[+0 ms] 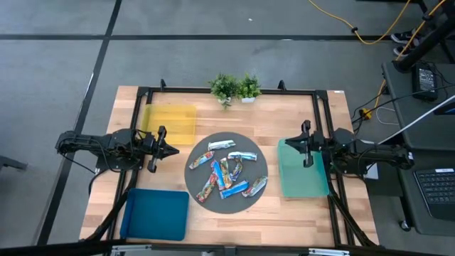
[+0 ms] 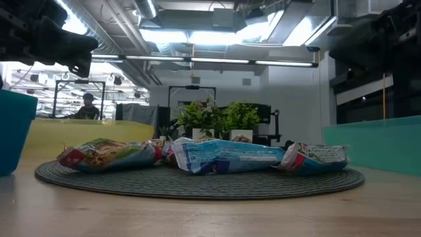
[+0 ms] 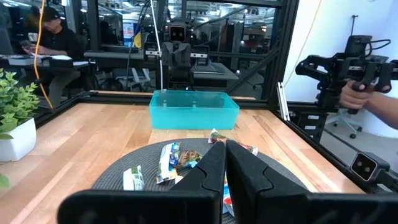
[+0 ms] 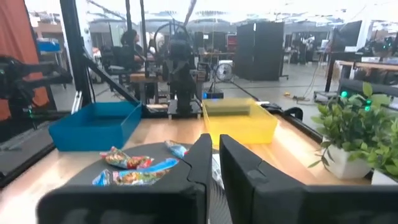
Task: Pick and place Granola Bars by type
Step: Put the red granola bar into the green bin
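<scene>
Nine or so Granola Bars (image 1: 226,173) lie heaped on the round grey mat (image 1: 201,152) at the middle of the table (image 1: 234,220), none yet sorted, so the step in hand looks like the first pick. Around the mat stand three bins: the yellow bin (image 1: 170,122) beyond it to the left, the blue bin (image 1: 156,213) nearer and to the left, the teal bin (image 1: 304,171) to its right, and two small potted plants (image 1: 234,87) sit beyond it at the table's far edge. Both arms wait level with the mat, one to each side: the left pincer (image 1: 173,150) just off its left edge has its fingers together and holds nothing; the right pincer (image 1: 288,143) over the teal bin shows a thin gap and is also empty. To pick well, open the nearer pincer wide before descending, choose a bar at the heap's edge lying clear of its neighbours, such as a silver one (image 1: 221,146) on the far side, and grip across its narrow width.
</scene>
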